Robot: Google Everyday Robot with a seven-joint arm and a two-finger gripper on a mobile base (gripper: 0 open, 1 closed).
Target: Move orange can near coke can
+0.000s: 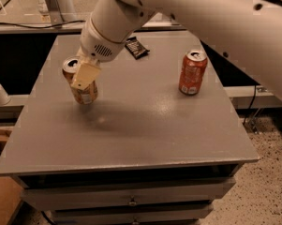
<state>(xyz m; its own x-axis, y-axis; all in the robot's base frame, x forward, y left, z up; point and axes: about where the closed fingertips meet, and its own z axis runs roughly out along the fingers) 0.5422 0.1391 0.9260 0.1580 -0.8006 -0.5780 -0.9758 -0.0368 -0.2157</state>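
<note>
Near the left edge, the gripper (85, 77) clasps the pale orange-gold can (87, 96), seemingly lifted; next, carry it to the red-orange can (192, 74).

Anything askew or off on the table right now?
The orange can, at the left of the table, is tilted, its top leaning left, because the gripper is clamped on it. The coke can stands upright at right; a dark packet lies flat behind. No spill.

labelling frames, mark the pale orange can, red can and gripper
pale orange-gold drink can (87, 95): camera view, lower side
deep red-orange drink can (192, 74): camera view, mid side
gripper (82, 78): camera view, between its fingertips, around the pale can
</note>
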